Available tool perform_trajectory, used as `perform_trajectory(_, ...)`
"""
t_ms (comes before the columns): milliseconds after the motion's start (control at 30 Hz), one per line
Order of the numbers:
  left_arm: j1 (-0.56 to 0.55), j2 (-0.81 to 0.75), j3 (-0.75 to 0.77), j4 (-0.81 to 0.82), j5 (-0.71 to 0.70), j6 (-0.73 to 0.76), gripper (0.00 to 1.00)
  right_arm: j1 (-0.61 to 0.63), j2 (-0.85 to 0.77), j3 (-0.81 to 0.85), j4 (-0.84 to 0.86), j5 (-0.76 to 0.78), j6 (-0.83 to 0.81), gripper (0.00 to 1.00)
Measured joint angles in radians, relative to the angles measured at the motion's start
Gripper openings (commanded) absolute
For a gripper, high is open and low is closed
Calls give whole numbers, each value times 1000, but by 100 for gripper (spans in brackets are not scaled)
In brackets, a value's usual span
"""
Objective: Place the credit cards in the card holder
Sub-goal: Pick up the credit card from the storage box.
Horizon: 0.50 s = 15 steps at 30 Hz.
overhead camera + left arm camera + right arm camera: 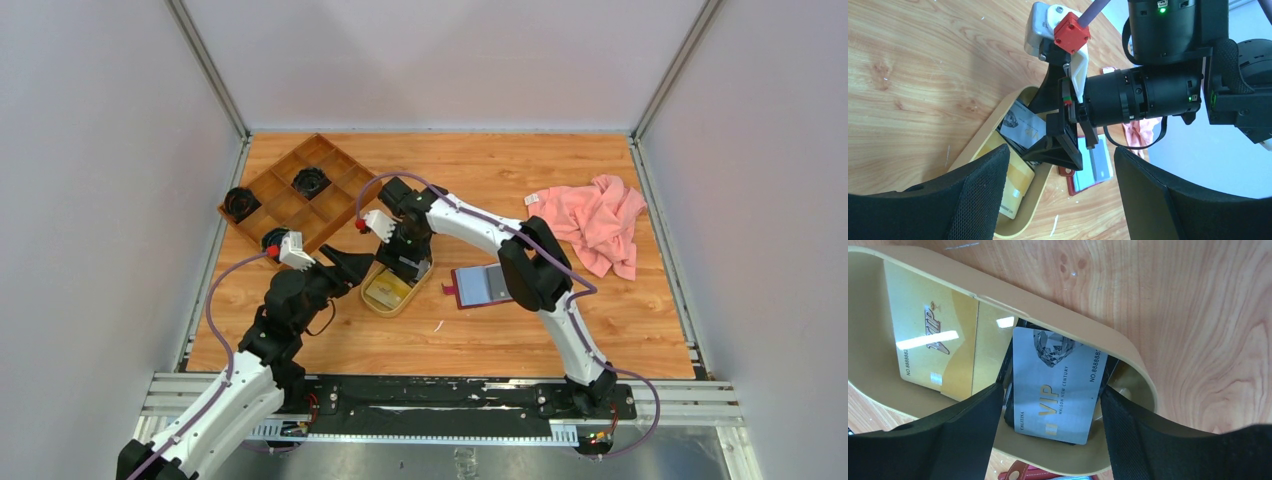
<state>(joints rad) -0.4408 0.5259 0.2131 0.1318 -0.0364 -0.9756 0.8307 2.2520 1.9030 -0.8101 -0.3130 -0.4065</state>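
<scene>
Over the oval tray (pixel 1073 330), right pincer (pixel 1050 395) wide astride a silver card (pixel 1058 382), left pincer (pixel 1060 152) wide beside the rim

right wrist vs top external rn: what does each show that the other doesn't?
Right wrist only: card print, a silver VIP card under the open right gripper, a gold VIP card beside it. Top external but not right wrist: the compartmented box, the pink cloth. Both: the tray holding cards, the card holder, the wooden table.
</scene>
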Motion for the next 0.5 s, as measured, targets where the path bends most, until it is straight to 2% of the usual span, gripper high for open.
perform_trajectory(100,0,0,0,0,0,0,79,1,5,0,-3,0,-2,65)
perform_trajectory(200,0,-1,0,0,3,0,79,0,9,0,-4,3,-1,50)
perform_trajectory(300,0,-2,0,0,9,-2,79,0,10,0,-6,-3,7,40)
perform_trajectory(500,0,-5,-9,0,14,-17,79,-3,6,0,-6,-24,8,32)
